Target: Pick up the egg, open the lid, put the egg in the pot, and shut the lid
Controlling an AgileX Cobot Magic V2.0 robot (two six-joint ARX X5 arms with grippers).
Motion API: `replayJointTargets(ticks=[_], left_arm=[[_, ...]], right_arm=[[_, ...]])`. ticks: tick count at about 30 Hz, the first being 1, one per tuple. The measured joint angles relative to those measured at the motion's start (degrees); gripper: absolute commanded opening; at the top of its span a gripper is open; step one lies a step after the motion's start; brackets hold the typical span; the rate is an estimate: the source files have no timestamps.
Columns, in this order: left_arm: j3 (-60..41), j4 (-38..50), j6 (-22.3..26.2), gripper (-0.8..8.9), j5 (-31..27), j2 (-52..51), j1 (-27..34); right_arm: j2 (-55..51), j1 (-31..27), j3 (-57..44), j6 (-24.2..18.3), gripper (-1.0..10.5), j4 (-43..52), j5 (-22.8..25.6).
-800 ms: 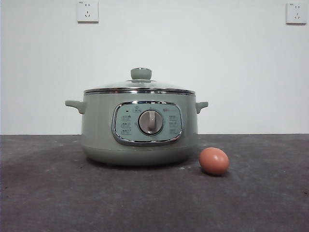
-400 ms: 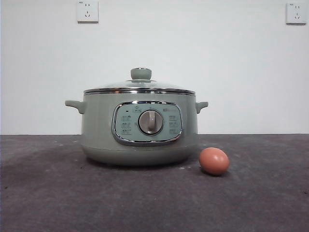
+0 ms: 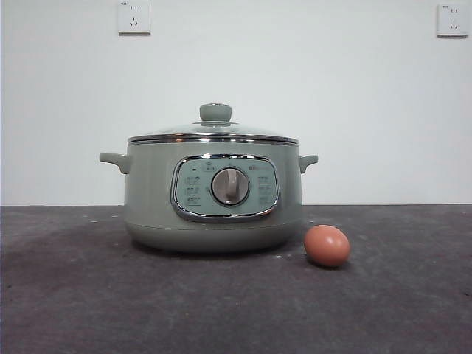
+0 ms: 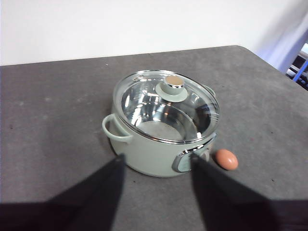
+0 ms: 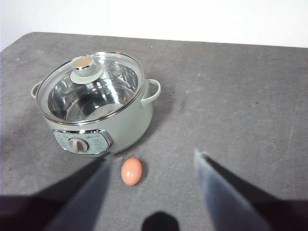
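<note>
Nothing's happening yet: the egg [image 3: 327, 245] is sitting lower right of the pot [image 3: 213, 195], lid [image 3: 214, 131] on. Right gripper [image 5: 151, 192] is hanging wide above it; left gripper [image 4: 156, 185] is gaping too.

Nothing legible here. The chrome-framed control panel [image 3: 226, 187] on the large pale sage-green electric pot [image 3: 147, 192] carries small dark printed marks in columns either side of the silver dial [image 3: 230, 186], and a tiny symbol above it, but all are too small and blurred to read. The two white wall sockets [image 3: 133, 16] show only faint, unreadable specks.
</note>
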Motion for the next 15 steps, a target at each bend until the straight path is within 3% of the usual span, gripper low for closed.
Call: replayJointTargets(ticks=[15], left_arm=[[0.02,0.22,0.22,7.45,1.07,2.51,-0.5]], right_arm=[[1.11,0.0,0.28,0.24,6.3,0.02,-1.05]])
